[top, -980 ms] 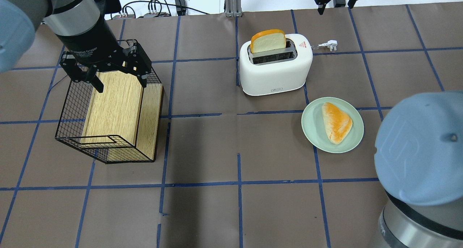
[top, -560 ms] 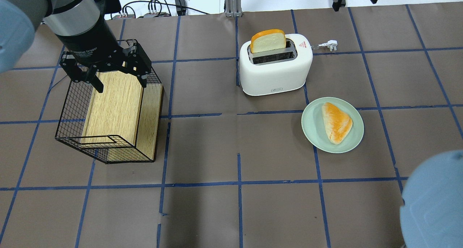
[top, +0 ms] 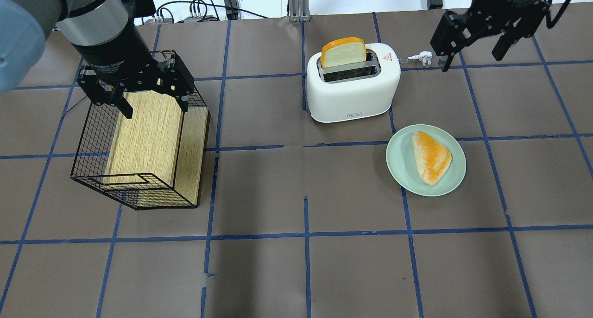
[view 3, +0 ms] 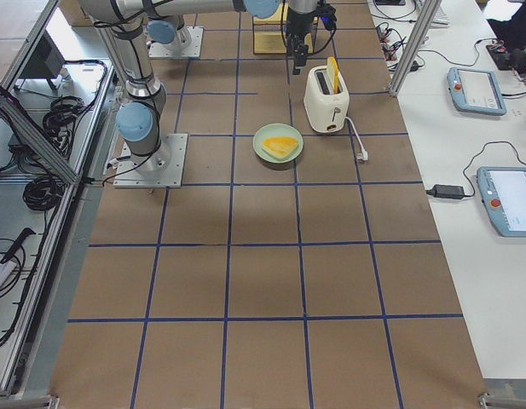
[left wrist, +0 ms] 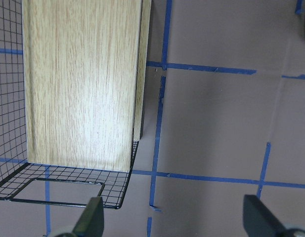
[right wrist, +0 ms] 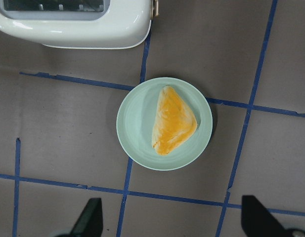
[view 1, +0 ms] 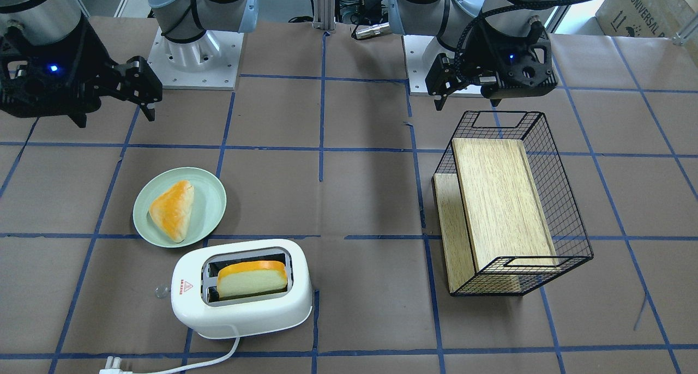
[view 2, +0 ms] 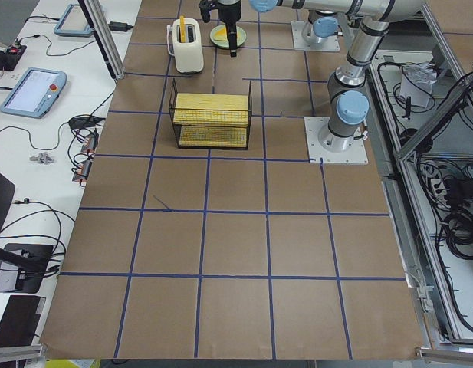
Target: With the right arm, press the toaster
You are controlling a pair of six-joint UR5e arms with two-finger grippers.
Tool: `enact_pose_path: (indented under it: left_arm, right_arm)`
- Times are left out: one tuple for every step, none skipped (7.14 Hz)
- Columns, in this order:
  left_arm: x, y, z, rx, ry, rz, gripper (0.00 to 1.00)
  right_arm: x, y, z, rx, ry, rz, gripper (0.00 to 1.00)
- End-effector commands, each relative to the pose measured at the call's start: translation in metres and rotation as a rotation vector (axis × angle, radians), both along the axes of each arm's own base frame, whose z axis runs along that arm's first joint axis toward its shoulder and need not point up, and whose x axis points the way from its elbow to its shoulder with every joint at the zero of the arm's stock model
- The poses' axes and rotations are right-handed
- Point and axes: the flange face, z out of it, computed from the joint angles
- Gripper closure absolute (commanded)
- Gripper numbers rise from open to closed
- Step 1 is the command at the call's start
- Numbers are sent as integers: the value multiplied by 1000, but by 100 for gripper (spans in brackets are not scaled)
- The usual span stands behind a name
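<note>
The white two-slot toaster stands at the back middle with a bread slice upright in its far slot. It also shows in the front view and at the top of the right wrist view. Its clear lever knob is at the end with the red sticker. My right gripper is open and empty, raised to the right of the toaster and apart from it; the right wrist view looks down on the plate. My left gripper is open and empty over the basket.
A pale green plate with a triangular pastry lies right of and nearer than the toaster. A black wire basket with wooden boards stands at the left. The toaster's cord and plug lie behind its right end.
The right gripper has come down from the top edge of the overhead view to beside the plug. The right arm's blue joint cap has left the lower right corner. The left arm is still.
</note>
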Motion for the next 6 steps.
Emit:
enact_pose_path:
  left_arm:
    - [0,0,0,1,0,0,0]
    - [0,0,0,1,0,0,0]
    - [0,0,0,-1,0,0,0]
    - [0,0,0,-1,0,0,0]
    - [0,0,0,-1,0,0,0]
    - [0,0,0,1,0,0,0]
  right_arm:
    - [0,10,0,-41,8,2,0]
    - [-2,12,0,-40,32,-2,0]
    - [-2,11,0,-38,32,-2,0]
    - [-2,11,-1,-37,34,-2,0]
    - [-2,11,-1,-37,32,-1,0]
    - [-2,11,0,-38,32,-2,0]
